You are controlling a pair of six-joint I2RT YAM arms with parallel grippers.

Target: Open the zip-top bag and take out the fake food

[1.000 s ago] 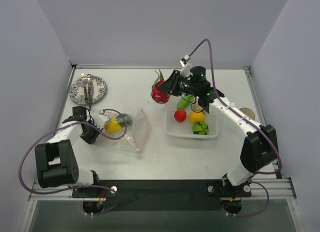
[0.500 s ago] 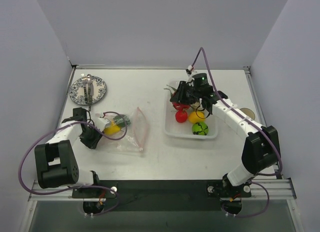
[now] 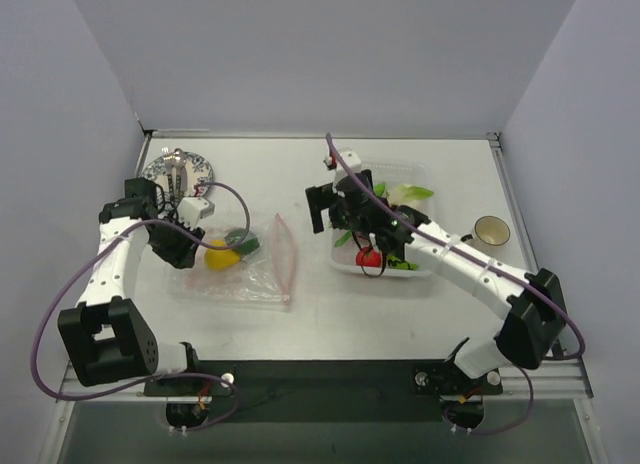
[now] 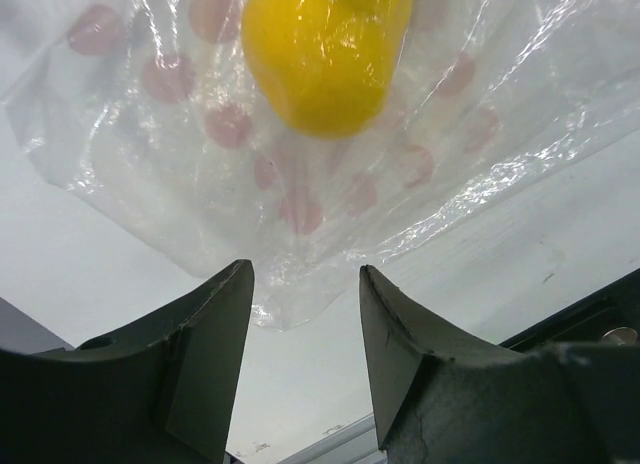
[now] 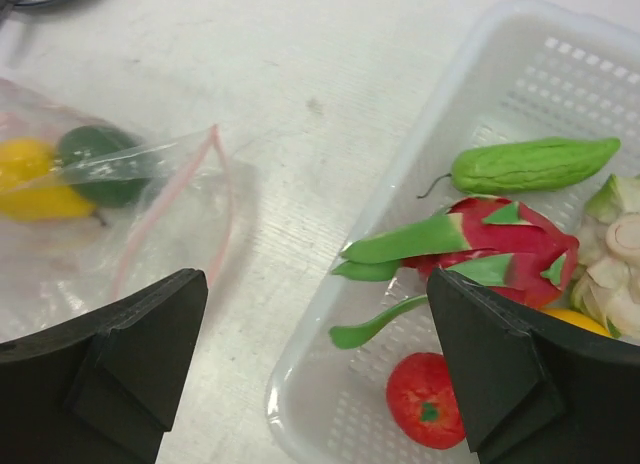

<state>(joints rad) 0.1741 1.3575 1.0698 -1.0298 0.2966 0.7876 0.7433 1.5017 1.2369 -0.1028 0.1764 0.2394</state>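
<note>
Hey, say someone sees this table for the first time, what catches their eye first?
Most likely the bright yellow fruit inside the clear zip-top bag, left of centre, with a dark green piece beside it. Next, the white tray right of centre, crowded with colour: a red dragon fruit with green leaves, a green gourd, a red tomato. The right gripper hangs open above the gap between them.
</note>
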